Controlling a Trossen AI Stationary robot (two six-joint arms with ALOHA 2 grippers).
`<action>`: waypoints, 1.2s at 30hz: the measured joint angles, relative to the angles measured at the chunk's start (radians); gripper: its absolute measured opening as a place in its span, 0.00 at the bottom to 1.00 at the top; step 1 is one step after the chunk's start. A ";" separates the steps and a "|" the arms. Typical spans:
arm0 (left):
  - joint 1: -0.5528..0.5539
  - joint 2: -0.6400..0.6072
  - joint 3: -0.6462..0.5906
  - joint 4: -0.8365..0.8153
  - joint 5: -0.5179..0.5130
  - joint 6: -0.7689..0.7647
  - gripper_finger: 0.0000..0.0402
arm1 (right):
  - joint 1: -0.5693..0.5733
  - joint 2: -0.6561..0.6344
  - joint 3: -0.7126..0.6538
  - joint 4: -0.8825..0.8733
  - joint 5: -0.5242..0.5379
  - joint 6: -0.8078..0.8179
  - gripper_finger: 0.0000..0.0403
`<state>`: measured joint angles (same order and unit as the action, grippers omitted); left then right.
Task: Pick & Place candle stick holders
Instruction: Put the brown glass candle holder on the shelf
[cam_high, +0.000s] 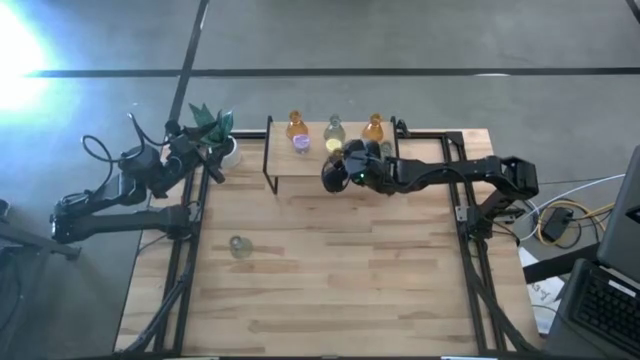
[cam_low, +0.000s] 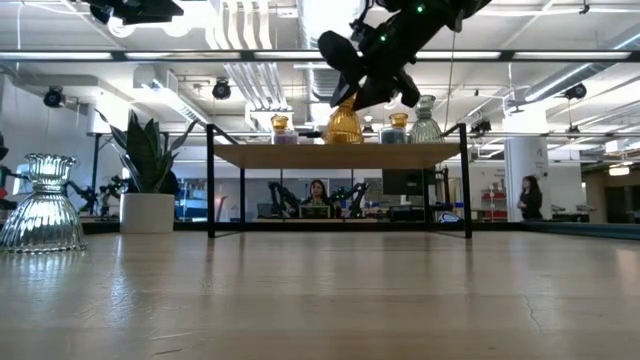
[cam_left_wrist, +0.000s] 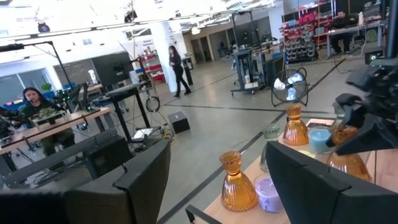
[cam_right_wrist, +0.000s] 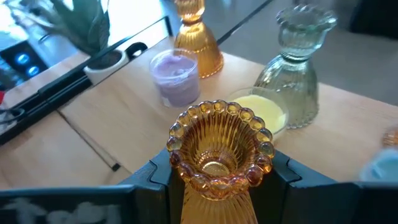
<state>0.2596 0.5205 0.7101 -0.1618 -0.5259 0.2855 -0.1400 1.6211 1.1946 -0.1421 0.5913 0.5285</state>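
A low wooden shelf (cam_high: 300, 166) stands at the table's far middle. On it stand two amber candle stick holders (cam_high: 295, 125) (cam_high: 374, 127), a grey-green one (cam_high: 334, 127), a purple candle (cam_high: 301, 144) and a yellow candle (cam_high: 333, 147). My right gripper (cam_high: 334, 176) is over the shelf's near edge, shut on a third amber holder (cam_low: 344, 122). A clear glass holder (cam_high: 238, 245) stands upright on its base on the table's left half. My left gripper (cam_high: 208, 160) waits open by the plant, nothing between its fingers (cam_left_wrist: 143, 180). My right gripper pinches the amber holder's narrow neck (cam_right_wrist: 214, 194), just under the beaded rim, between its two fingers (cam_right_wrist: 152, 177). The fingers slant down from the table's right side. The holder stands upright, rim up, its base at shelf-top height; whether it rests there I cannot tell.
A green plant in a white pot (cam_high: 214, 128) stands at the far left, beside my left arm. The shelf's black legs (cam_low: 210, 180) stand on the table. Bare wood (cam_high: 340, 280) stretches toward the table's near edge. People sit and walk in the room behind.
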 joint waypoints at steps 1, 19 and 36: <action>0.000 0.000 0.000 -0.001 0.000 0.000 0.67 | 0.013 0.000 0.000 0.000 0.030 0.010 0.31; 0.000 0.000 0.000 -0.005 -0.002 0.006 0.67 | 0.112 0.103 0.106 -0.043 0.290 0.144 0.31; 0.000 -0.001 0.000 -0.009 -0.015 0.006 0.67 | 0.120 0.229 0.269 -0.274 0.359 0.255 0.31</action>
<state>0.2600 0.5194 0.7101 -0.1705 -0.5409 0.2920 -0.0198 1.8501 1.4637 -0.4164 0.9499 0.7832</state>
